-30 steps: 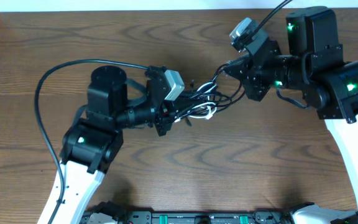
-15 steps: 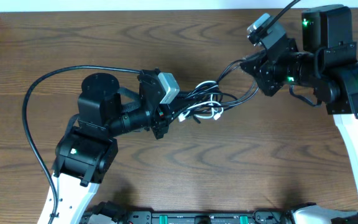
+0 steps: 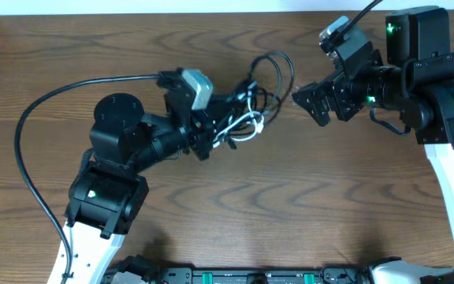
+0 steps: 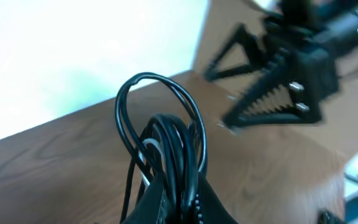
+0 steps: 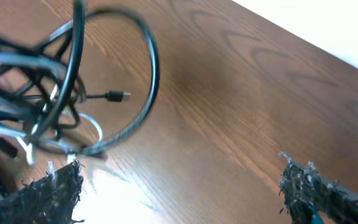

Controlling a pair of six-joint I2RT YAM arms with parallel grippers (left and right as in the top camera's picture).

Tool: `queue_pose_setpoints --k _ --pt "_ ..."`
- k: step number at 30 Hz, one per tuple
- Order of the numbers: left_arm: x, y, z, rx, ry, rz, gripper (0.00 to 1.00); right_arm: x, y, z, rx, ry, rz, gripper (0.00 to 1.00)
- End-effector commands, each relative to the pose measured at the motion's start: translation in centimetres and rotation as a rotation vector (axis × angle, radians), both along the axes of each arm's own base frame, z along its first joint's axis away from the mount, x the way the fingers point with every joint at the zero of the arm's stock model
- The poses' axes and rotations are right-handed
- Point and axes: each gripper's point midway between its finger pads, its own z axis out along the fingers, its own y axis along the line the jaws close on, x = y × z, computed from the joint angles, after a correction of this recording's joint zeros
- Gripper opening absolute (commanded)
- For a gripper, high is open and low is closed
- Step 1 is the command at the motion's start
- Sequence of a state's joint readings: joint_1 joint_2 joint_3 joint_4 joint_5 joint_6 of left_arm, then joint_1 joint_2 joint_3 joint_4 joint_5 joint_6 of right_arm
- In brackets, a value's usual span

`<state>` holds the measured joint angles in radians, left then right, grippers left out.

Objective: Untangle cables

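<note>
The cables [image 3: 252, 109] are a tangled bundle of thin black cords with one white cord, held at the middle of the table. My left gripper [image 3: 221, 129] is shut on the bundle from the left. In the left wrist view the black loops [image 4: 161, 134] rise straight out of the closed jaws. My right gripper [image 3: 306, 102] stands wide open just right of the bundle, apart from it, with nothing between its fingers [image 5: 48, 193]. The right wrist view shows the cables [image 5: 61, 99] at the upper left, with a small plug end [image 5: 118, 96] sticking out.
The wooden table [image 3: 290, 197] stretches around both arms. A thick black arm cable [image 3: 34, 126] arcs over the table's left part. The table's back edge [image 3: 132, 13] meets a white surface. The right arm's body [image 3: 432, 79] fills the far right.
My right gripper went from shut on the cables to wide open and let them go. The loops sprang back left, and my left gripper carried the bundle slightly backward and left.
</note>
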<state>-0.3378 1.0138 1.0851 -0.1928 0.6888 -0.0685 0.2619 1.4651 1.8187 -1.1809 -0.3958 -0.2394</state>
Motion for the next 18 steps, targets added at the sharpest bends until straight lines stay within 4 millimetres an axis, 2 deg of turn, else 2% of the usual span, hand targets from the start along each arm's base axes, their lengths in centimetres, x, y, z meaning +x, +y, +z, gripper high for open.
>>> queue_pose_setpoints --k 1,6,8,11,16,18 --pt "2.6 2.8 1.4 -0.086 0.066 0.254 0.08 -0.1 0.0 1.2 0.059 0.011 -0.048 0.99" --pt "4.5 4.9 1.2 -0.125 0.101 0.427 0.08 -0.4 1.0 1.8 0.180 0.092 -0.099 0.99" --pt "5.6 6.1 0.9 -0.234 0.199 0.538 0.08 -0.4 1.7 2.2 0.196 0.084 -0.093 0.99" --pt "6.2 6.2 1.3 -0.301 0.226 0.562 0.08 -0.2 2.9 2.7 0.265 0.122 -0.146 0.99" --pt "7.4 6.1 1.7 -0.329 0.206 0.574 0.08 0.7 3.5 3.1 0.394 0.225 -0.399 0.99" --pt "7.8 6.7 1.6 -0.393 0.252 0.622 0.08 0.9 4.2 3.4 0.397 0.199 -0.422 0.99"
